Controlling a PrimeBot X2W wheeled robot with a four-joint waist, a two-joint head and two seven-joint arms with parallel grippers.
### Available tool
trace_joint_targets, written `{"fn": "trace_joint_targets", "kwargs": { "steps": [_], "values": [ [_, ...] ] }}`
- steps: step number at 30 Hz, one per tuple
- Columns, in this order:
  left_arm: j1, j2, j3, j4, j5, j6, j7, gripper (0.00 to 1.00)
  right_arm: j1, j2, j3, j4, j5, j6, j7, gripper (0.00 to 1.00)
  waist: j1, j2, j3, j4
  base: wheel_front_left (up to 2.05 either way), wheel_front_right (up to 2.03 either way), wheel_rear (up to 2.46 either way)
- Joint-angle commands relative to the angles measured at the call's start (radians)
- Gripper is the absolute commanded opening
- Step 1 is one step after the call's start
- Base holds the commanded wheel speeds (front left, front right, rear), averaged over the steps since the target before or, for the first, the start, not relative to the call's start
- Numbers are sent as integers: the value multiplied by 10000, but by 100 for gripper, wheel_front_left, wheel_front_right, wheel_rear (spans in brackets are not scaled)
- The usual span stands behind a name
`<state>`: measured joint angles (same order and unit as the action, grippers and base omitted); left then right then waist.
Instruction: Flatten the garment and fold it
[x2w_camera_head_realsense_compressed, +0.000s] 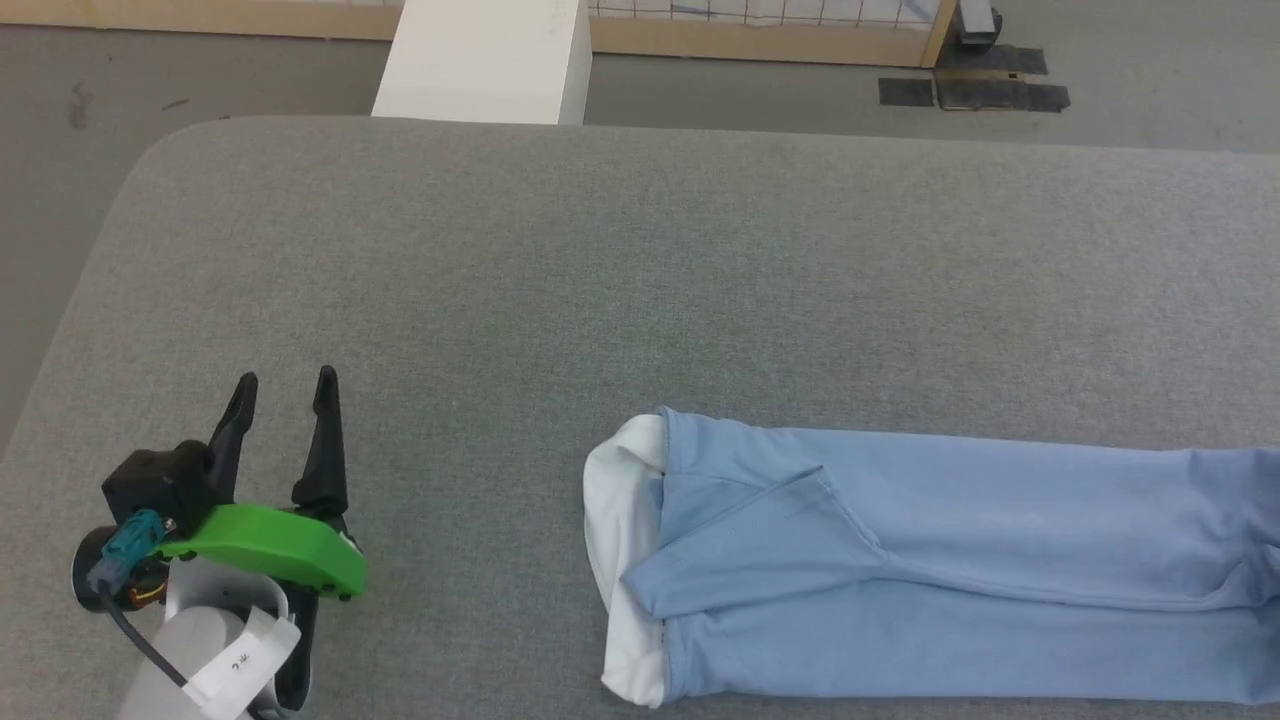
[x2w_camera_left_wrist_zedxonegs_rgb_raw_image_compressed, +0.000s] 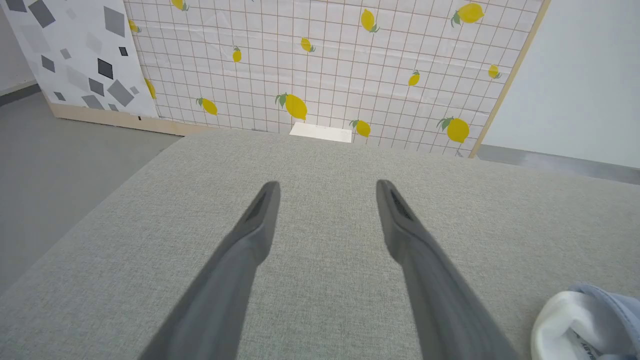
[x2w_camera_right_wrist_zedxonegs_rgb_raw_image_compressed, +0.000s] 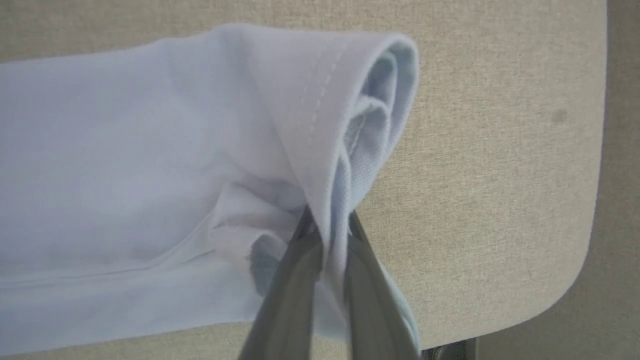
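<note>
One light blue polo shirt (x2w_camera_head_realsense_compressed: 900, 540) lies on the counter (x2w_camera_head_realsense_compressed: 600, 250), folded lengthwise into a long band, its single white collar (x2w_camera_head_realsense_compressed: 620, 560) at the end nearest the left hand (x2w_camera_head_realsense_compressed: 286, 378). That hand hovers low over bare cloth, well apart from the shirt, which lies off to its right. Its two dark fingers stand wide apart and hold nothing. Along the left hand's (x2w_camera_left_wrist_zedxonegs_rgb_raw_image_compressed: 327, 184) own fingers, the collar end of the polo shirt (x2w_camera_left_wrist_zedxonegs_rgb_raw_image_compressed: 590, 320) shows just outside the right finger, low down.

The right hand (x2w_camera_right_wrist_zedxonegs_rgb_raw_image_compressed: 328, 220) is clamped on the other end of the polo shirt (x2w_camera_right_wrist_zedxonegs_rgb_raw_image_compressed: 150, 150). Its two fingers pinch several stitched hem layers together, and these curl over in a loop just beyond the fingertips. A rounded corner of the counter (x2w_camera_right_wrist_zedxonegs_rgb_raw_image_compressed: 500, 175) lies to that hand's right.

The counter (x2w_camera_left_wrist_zedxonegs_rgb_raw_image_compressed: 325, 160) is one broad surface covered in grey woven fabric, with rounded corners. Beyond it, ahead of the left hand, stand one white box (x2w_camera_left_wrist_zedxonegs_rgb_raw_image_compressed: 321, 132) and one gridded panel printed with lemons (x2w_camera_left_wrist_zedxonegs_rgb_raw_image_compressed: 350, 65). A second panel with grey shapes (x2w_camera_left_wrist_zedxonegs_rgb_raw_image_compressed: 75, 60) stands to the left. The floor (x2w_camera_head_realsense_compressed: 60, 150) is plain grey.
</note>
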<state>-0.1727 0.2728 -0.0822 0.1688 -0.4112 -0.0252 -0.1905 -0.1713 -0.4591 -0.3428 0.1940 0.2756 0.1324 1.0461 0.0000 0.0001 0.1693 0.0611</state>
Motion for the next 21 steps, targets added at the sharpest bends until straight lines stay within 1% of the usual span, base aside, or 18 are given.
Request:
{"fn": "trace_joint_targets", "kwargs": {
  "steps": [1, 5, 8, 12, 16, 21],
  "values": [
    [62, 97, -14, -39, 48, 79, 1, 100, -74, -126, 192, -284, -48, -17, 334, 0, 0, -1, -58, -38, 0, 0, 0],
    [185, 147, -62, -61, 77, 179, 169, 100, -36, -360, 856, -1376, 227, -17, 1804, 0, 0, -1, -236, -124, 0, 0, 0],
    [336, 170, -86, -54, 68, 254, 298, 100, -6, -464, 1492, -2488, 684, -17, 3020, 0, 0, -1, -382, -183, 0, 0, 0],
    [502, 140, -88, -92, 7, 355, 389, 100, -47, -471, 2323, -3788, 1333, -17, 3992, 0, 0, -1, -507, -201, 0, 0, 0],
    [581, 102, -87, -129, -74, 399, 398, 100, -197, -292, 3358, -4527, 1873, -17, 4350, 0, 0, -1, -585, -160, 0, 0, 0],
    [633, 55, -111, -147, -162, 430, 411, 100, -626, 288, 4615, -4586, 2443, -17, 4191, 0, 0, -1, -645, -62, 0, 0, 0]
  ]
}}
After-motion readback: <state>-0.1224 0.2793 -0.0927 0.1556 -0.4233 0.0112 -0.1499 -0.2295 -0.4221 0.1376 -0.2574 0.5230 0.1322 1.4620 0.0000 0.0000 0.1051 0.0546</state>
